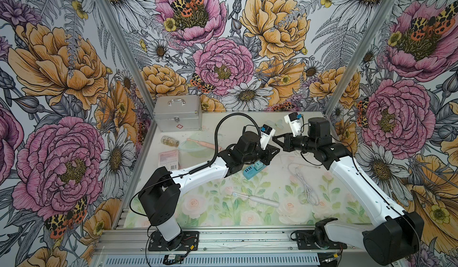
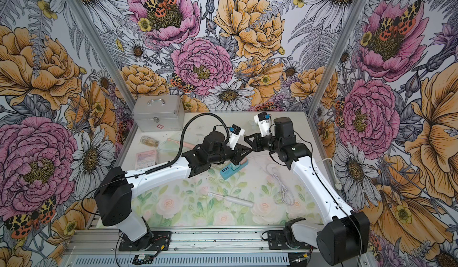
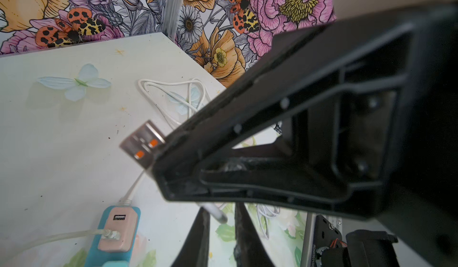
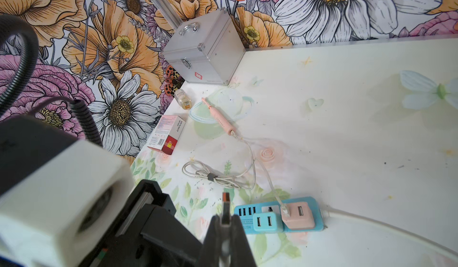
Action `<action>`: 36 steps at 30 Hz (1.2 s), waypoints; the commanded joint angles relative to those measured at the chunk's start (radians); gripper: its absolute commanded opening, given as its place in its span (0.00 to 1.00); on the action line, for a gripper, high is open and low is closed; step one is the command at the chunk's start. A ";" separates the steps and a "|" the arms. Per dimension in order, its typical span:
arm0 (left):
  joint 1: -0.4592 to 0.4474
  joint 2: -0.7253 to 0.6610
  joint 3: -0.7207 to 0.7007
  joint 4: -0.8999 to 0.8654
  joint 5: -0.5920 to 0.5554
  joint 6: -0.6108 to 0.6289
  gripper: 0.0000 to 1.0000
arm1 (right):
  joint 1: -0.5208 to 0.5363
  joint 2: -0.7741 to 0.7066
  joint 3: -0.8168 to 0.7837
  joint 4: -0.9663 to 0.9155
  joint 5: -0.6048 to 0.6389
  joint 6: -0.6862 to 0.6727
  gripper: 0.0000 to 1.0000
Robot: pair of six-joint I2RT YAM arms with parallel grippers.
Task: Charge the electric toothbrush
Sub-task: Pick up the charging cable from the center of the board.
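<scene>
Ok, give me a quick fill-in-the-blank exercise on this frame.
1. The right pincer is shut on a USB ___.
2. The white electric toothbrush has ___ cable plugged into it.
3. The pink toothbrush has a cable ending in the ___ adapter on the blue power strip.
4. The silver first-aid case has its lid ___.
Missing words: plug; no; pink; closed.

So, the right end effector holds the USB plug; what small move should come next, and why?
Probably close the left end effector on the USB plug, then open the right one to hand it over. The plug hangs clamped in the air, not inserted, and the left fingers are already on either side of it.
</scene>
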 commanded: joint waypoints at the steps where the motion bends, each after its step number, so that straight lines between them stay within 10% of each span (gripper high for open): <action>1: -0.004 0.015 -0.020 0.096 -0.035 -0.042 0.13 | -0.001 -0.026 -0.013 0.049 0.017 0.021 0.00; 12: -0.014 0.028 -0.033 0.174 -0.091 -0.131 0.00 | -0.003 -0.033 -0.021 0.056 0.014 0.019 0.00; 18: -0.025 0.009 -0.052 0.179 -0.159 -0.163 0.00 | -0.024 -0.103 -0.024 0.054 0.068 0.092 0.39; 28: -0.035 -0.027 -0.026 0.179 -0.313 -0.402 0.00 | -0.100 -0.372 -0.275 0.006 0.307 0.813 0.55; 36: -0.061 -0.024 0.023 0.173 -0.417 -0.546 0.00 | -0.032 -0.383 -0.281 0.043 0.320 1.138 0.68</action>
